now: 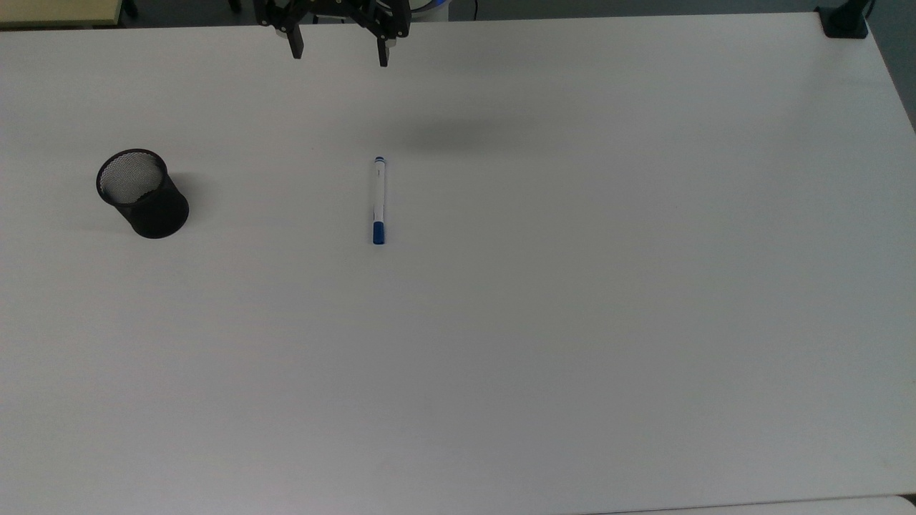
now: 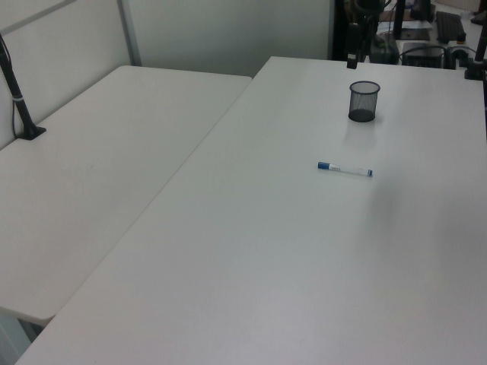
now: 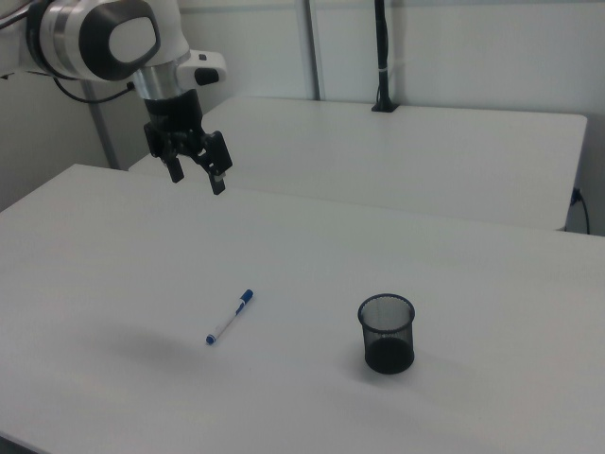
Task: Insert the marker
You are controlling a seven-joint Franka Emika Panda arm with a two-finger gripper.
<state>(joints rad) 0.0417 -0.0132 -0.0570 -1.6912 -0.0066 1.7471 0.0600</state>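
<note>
My black two-finger gripper (image 1: 338, 57) hangs, fingers apart, beyond the flat white blue-capped marker (image 1: 378, 201); the black mesh cup (image 1: 142, 193) stands well to the top view's left.

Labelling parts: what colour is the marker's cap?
Blue, on the marker; clearest in the top view.

Even, diffuse overhead light is filling the room, and the white table (image 1: 572, 322) is reading as pale grey with no hard glare. In the top view a soft, blurred shadow (image 1: 458, 136) is lying on the tabletop above the marker (image 1: 378, 201), and the mesh cup (image 1: 142, 193) is casting a faint shadow toward the top view's right. The top view is darkening slightly toward its lower corners. In the right view a dim shadow patch (image 3: 142, 342) is spreading on the table. The left view is looking softer and a little washed out.
</note>
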